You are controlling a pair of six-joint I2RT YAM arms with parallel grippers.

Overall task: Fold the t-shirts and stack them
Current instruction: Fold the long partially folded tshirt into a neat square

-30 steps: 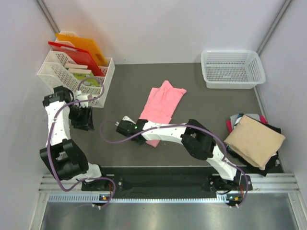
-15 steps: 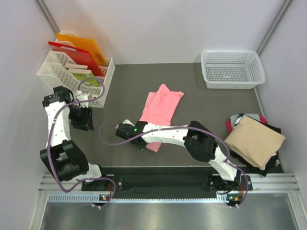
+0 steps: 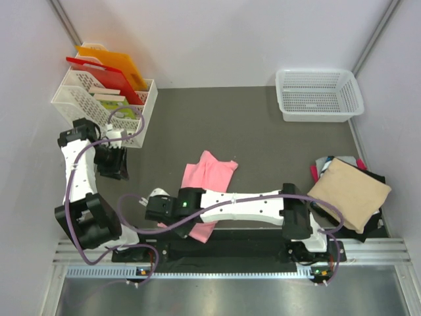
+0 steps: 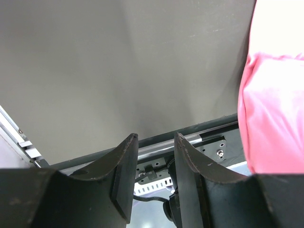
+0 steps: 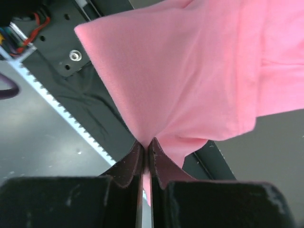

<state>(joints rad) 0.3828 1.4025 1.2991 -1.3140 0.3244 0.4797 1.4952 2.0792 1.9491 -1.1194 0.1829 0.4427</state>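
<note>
Pinching the pink shirt tight with the right claw by the front edge. Holding the left claw apart over the grey table, nothing in it.

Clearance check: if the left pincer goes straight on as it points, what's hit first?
Likely bare table, near its front edge; depth is unclear. The pink shirt sits off to the side of the left pincer.

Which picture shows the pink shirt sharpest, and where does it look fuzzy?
Right wrist: the shirt is sharpest, its weave showing above the right gripper pinching it. Left wrist: it is a fuzzy pink strip at the right edge, past the left gripper. Top: small but clear, in even light with faint shadows.
</note>
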